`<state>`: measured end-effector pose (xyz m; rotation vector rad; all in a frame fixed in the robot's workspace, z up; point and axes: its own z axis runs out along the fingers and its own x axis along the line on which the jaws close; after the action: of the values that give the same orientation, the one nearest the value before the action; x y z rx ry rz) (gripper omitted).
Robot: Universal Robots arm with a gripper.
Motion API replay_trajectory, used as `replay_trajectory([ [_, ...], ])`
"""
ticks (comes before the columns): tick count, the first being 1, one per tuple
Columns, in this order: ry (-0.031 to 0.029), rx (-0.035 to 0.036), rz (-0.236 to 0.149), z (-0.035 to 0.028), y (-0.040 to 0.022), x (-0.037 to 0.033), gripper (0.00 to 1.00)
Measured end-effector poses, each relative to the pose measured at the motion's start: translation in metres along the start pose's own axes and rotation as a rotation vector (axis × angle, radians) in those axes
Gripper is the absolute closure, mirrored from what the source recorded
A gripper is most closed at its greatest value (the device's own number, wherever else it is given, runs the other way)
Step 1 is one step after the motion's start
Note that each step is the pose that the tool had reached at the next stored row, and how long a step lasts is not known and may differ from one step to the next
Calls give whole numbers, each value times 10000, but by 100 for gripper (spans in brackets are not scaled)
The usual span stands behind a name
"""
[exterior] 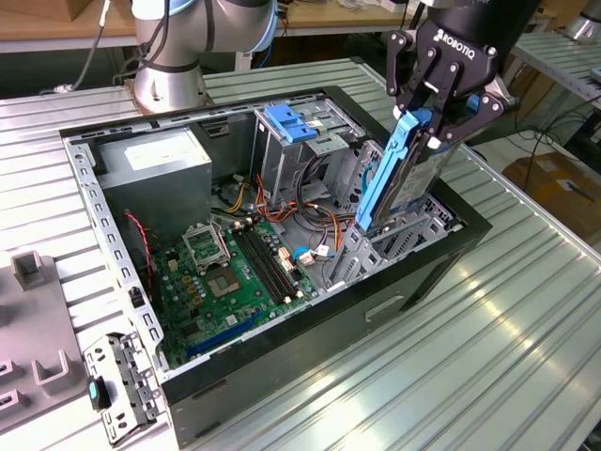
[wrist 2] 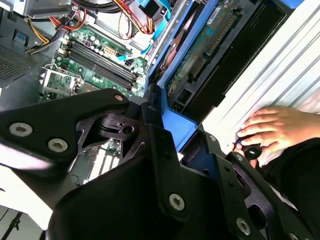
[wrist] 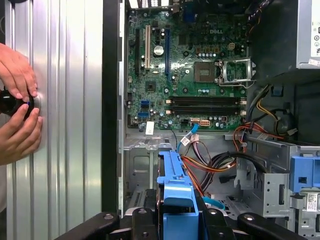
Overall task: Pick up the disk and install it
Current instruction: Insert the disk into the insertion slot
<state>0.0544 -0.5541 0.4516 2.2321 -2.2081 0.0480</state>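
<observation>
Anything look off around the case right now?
Yes: a person's hands rest on the table beside the case, on a small black object. The disk, held in the gripper, leans at a slant over the drive bay.

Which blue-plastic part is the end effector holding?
The blue-railed disk, gripped and tilted steeply by the end effector; the blue tab on the metal cage stands apart.

I see a ribbed metal table (exterior: pixel 526 310) carrying everything. An open computer case (exterior: pixel 310 376) lies on its side in the middle. At the exterior view's left, a grey moulded fixture (exterior: pixel 33 319) and a perforated metal bracket (exterior: pixel 122 385) lie just beside the case. The arm's base (exterior: pixel 169 89) stands beyond it. In the first wrist view, a person's hands (wrist: pixel 17 135) rest on the table around a black knob (wrist: pixel 10 102).
</observation>
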Motion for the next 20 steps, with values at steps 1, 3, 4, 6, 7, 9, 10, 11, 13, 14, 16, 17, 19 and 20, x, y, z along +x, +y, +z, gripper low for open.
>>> replay_trajectory([
  [1,1,0,-8,8,0,0,63],
  [3,-1,0,-11,29,-2,0,63],
  [4,0,0,-10,45,-2,0,63],
  [6,0,1,-11,61,-5,-1,63],
  [7,0,0,-10,68,-6,-1,63],
  [9,3,0,-10,83,-9,-1,63],
  [10,2,-1,-9,96,-10,-1,63],
  [11,2,0,-9,105,-11,-1,63],
  [13,2,0,-8,111,-11,0,63],
  [14,1,0,-8,111,-11,0,63],
  [16,-2,-21,-9,111,-12,0,63],
  [17,-4,-47,-10,109,-13,0,63],
  [19,-3,-81,-10,108,-14,0,63],
  [20,-2,-102,-11,107,-15,0,63],
])
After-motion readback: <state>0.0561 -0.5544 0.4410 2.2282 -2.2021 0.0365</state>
